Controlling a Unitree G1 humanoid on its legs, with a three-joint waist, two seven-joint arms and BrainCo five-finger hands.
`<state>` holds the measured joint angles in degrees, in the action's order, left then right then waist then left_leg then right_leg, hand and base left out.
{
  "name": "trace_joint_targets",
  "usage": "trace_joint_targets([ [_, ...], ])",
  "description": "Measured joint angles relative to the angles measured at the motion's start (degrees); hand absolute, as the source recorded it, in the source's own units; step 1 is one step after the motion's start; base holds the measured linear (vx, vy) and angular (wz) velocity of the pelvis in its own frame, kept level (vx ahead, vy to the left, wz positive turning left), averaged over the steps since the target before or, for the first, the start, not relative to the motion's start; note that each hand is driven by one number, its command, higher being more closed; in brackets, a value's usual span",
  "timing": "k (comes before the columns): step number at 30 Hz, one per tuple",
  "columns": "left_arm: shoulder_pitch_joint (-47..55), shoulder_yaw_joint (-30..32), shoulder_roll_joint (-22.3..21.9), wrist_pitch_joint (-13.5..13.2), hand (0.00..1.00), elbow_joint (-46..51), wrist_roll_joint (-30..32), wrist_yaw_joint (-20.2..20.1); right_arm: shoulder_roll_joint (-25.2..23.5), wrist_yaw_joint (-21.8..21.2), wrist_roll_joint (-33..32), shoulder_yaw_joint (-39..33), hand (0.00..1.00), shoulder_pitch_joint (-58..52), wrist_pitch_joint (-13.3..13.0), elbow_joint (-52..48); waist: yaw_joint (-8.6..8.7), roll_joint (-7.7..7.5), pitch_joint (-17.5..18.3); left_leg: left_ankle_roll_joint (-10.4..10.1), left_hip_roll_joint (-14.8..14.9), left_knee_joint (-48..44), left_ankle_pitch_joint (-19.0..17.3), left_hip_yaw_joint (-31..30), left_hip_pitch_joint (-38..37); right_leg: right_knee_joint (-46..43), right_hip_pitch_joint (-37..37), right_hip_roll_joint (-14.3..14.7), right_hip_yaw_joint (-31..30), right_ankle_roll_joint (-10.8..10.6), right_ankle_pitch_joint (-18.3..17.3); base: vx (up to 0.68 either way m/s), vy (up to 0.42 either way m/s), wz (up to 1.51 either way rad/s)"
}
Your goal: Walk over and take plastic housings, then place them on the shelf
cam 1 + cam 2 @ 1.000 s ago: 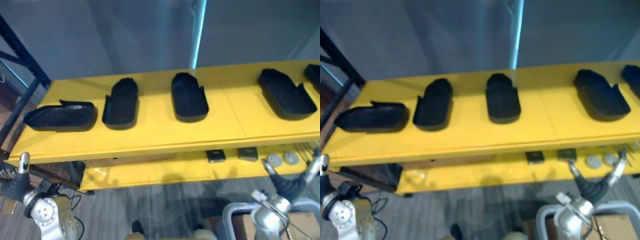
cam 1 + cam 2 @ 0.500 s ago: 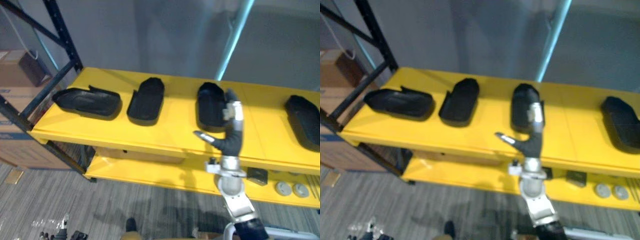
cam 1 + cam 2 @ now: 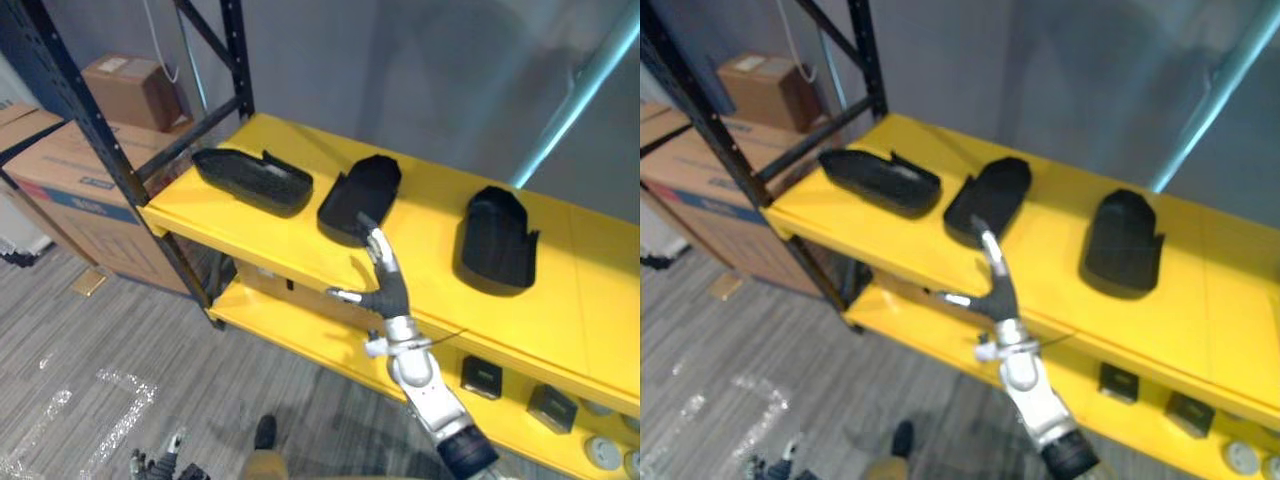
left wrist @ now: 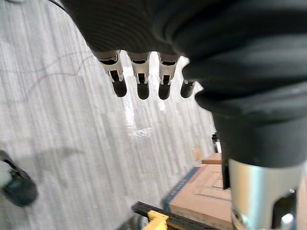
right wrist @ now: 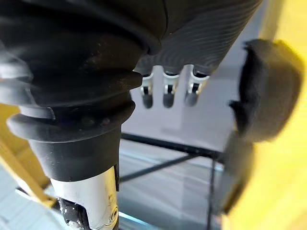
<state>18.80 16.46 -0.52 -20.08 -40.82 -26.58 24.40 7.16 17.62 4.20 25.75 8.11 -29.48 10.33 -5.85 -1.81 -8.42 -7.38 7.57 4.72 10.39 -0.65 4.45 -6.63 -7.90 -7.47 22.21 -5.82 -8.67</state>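
- Your right hand (image 3: 383, 290): fingers straight, thumb spread, empty, raised before the yellow shelf (image 3: 300, 238), near the middle housing (image 3: 362, 192).
- Your left hand (image 4: 143, 80): fingers relaxed, empty, above the floor (image 4: 57, 120).
- Plastic housings (image 3: 252, 178) lie on the shelf top.

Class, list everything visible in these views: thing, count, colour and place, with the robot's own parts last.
plastic housings: three, black, spaced along the upper board
shelf: one, yellow upper and lower boards on a dark frame
square parts: two, dark, lower board
round discs: at least two, grey, lower board
cardboard boxes: at least two, brown, beside the shelf
pole: one, teal, behind the shelf
right robot hand: open, raised before the middle housing
left robot hand: open, above the grey floor
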Motion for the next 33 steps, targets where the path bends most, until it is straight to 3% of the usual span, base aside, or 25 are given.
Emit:
trace_joint_targets([
  [2,0.3,0.0,0.1,-0.7,0.00,0.0,0.0,-0.5,0.0,0.1,-0.1,0.6,0.00,0.6,0.0,0.0,-0.33,0.55,-0.6,-0.4,1.1,-0.1,0.3,-0.1,0.9,-0.3,0.9,1.0,-0.3,0.3,-0.1,-0.05,-0.055,-0.03],
  [4,-0.2,-0.6,0.1,-1.1,0.00,0.4,-1.8,-2.1,0.1,1.4,1.3,1.0,0.00,2.8,0.0,0.0,-0.82,1.17,-3.9,0.4,2.2,-3.2,-0.6,0.0,2.1,-2.3,2.2,1.8,-1.1,1.1,-1.3,-0.13,-0.060,-0.14],
  [6,0.0,-1.7,-0.1,-1.0,0.00,0.3,-2.8,-3.4,0.4,2.2,2.6,1.0,0.00,3.0,0.0,-0.1,-1.25,1.77,-4.5,0.7,2.8,-3.3,-1.0,0.7,2.3,-4.7,4.0,1.8,-2.2,1.2,-2.5,-0.10,-0.042,-0.21],
  [12,-0.8,-4.9,0.8,-0.9,0.00,1.1,-2.5,-5.3,1.6,3.8,7.9,1.0,0.00,3.5,-2.3,-1.8,-1.14,2.13,-4.9,1.0,2.0,-3.6,-0.9,0.9,2.5,-9.8,6.0,0.2,-2.1,1.3,-5.2,0.00,-0.014,0.01],
  [17,-0.7,-6.1,1.2,-1.2,0.00,2.8,-6.4,-4.8,1.1,3.6,6.9,3.8,0.00,7.5,-3.8,-3.6,-1.30,2.52,-5.9,1.6,1.5,-7.6,-1.2,1.3,3.8,-11.2,5.0,-0.2,-0.7,1.8,-6.7,0.02,-0.032,0.16],
  [19,-0.7,-6.6,1.3,-1.5,0.00,4.9,-7.4,-5.4,1.0,3.7,6.9,3.5,0.00,8.5,-3.8,-3.6,-1.20,2.73,-6.0,4.8,0.9,-10.0,1.3,2.8,7.1,-11.7,5.7,0.5,-0.2,3.2,-7.9,-0.09,-0.107,0.86],
  [20,-0.8,-7.5,1.4,-1.6,0.00,5.7,-7.4,-6.2,1.1,3.9,6.9,3.0,0.00,8.4,-3.8,-3.7,0.17,2.45,-6.0,8.2,-0.3,-6.8,6.0,3.2,7.9,-10.1,5.7,0.9,0.2,5.5,-7.2,-0.12,-0.098,1.15],
  [23,-1.0,-8.9,0.6,-1.4,0.00,4.3,-7.1,-7.2,1.2,5.0,7.3,1.9,0.00,7.6,-3.8,-3.9,1.13,3.41,-6.7,7.3,-0.7,-17.0,-6.1,12.5,9.2,-9.5,5.6,-0.4,6.8,4.6,-5.8,-0.05,-0.057,1.09],
  [24,-1.3,-9.5,0.2,-1.0,0.00,3.7,-7.0,-7.3,1.2,5.9,8.1,1.4,0.00,6.6,-3.8,-4.0,1.69,3.47,-6.9,6.5,-1.8,-14.5,-6.9,14.0,7.3,-9.3,5.5,-1.1,8.6,4.2,-5.4,0.01,-0.028,0.92],
  [25,-1.3,-10.3,0.1,-0.9,0.00,3.4,-6.6,-7.3,1.1,6.4,8.6,1.0,0.00,5.9,-3.8,-4.0,1.88,3.45,-7.0,6.0,-2.6,-11.9,-6.5,14.0,6.1,-9.4,5.5,-1.6,9.4,4.1,-5.3,0.03,0.024,0.77],
  [26,-1.3,-11.8,-0.1,-0.6,0.00,3.2,-5.7,-7.3,1.1,7.5,9.7,0.6,0.00,4.5,-3.8,-3.9,1.86,3.41,-7.2,5.0,-3.8,-7.5,-3.9,14.0,4.4,-9.6,5.5,-2.3,9.9,3.8,-5.1,0.01,0.073,0.44],
  [30,-1.0,-14.6,0.6,0.2,0.00,2.9,-1.9,-9.5,-0.7,9.1,11.6,-0.5,0.00,1.1,-3.8,-4.0,1.87,2.93,-7.4,6.5,-6.7,0.0,-1.3,13.2,-1.4,-7.4,1.7,-2.6,8.3,2.9,-3.3,0.05,0.111,0.22],
  [33,-1.0,-17.8,2.3,0.0,0.00,2.8,0.6,-10.8,-1.9,10.0,11.8,-1.0,0.00,-0.6,-2.8,-5.1,2.16,2.90,-7.3,6.9,-8.6,0.3,-1.7,11.2,-1.3,-6.8,1.4,-3.0,4.3,3.0,-3.6,0.01,0.109,0.38],
])
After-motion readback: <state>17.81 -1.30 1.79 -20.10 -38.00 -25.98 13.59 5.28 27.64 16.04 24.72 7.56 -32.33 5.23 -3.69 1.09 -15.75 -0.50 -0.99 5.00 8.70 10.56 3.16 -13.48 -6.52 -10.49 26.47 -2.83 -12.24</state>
